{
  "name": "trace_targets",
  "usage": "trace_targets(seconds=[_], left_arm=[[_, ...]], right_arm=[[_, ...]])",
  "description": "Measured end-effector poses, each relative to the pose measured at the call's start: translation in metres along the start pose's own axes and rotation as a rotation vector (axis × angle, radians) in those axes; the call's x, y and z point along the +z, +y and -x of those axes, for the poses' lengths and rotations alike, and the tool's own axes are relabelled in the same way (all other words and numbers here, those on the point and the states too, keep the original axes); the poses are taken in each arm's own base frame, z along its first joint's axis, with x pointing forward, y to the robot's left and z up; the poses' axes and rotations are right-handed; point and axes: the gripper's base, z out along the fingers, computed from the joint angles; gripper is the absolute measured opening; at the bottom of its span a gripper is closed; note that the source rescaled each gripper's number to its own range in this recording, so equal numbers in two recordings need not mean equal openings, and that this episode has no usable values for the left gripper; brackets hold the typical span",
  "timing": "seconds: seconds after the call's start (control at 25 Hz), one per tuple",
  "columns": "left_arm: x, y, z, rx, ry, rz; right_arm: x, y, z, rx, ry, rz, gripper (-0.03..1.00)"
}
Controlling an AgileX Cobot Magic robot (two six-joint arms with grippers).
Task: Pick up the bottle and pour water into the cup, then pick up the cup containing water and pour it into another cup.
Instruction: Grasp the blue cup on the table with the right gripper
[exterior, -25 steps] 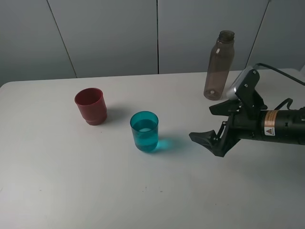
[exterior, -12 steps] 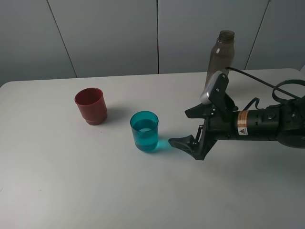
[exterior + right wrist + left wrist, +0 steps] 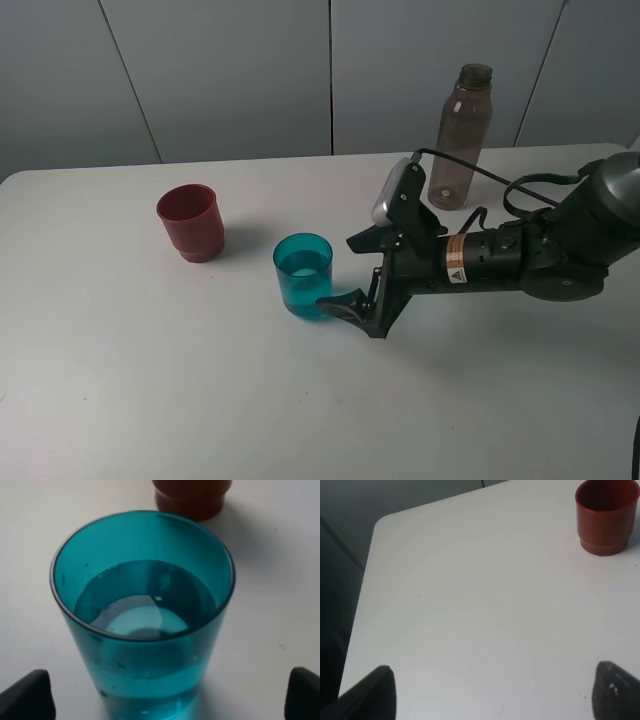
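1. At mid-table [image 3: 150, 380], the teal cup [image 3: 303, 275] stands upright, part-filled with water
2. Right gripper [image 3: 337, 272] – jaws wide apart, flanking the teal cup, gripping nothing
3. Left gripper [image 3: 492, 692] spread open, empty – red cup [image 3: 190, 222] and bottle [image 3: 460, 138] upright, well apart

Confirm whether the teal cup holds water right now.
Partly full. The teal cup stands upright, and the right wrist view shows water reaching roughly halfway up its translucent wall, well below the rim.

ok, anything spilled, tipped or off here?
Nothing stands out. Bottle, teal cup and red cup stand upright; the water is inside the teal cup, no puddle on the table. Right gripper open beside it.
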Motion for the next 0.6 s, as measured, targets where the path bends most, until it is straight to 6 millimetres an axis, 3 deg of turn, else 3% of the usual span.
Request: trace_targets(seconds=[0.6], left_arm=[[0.0,0.0,0.0,0.0,0.0,0.0]], right_arm=[[0.0101,-0.0047,0.004,0.0,-0.029,-0.003,1.0]])
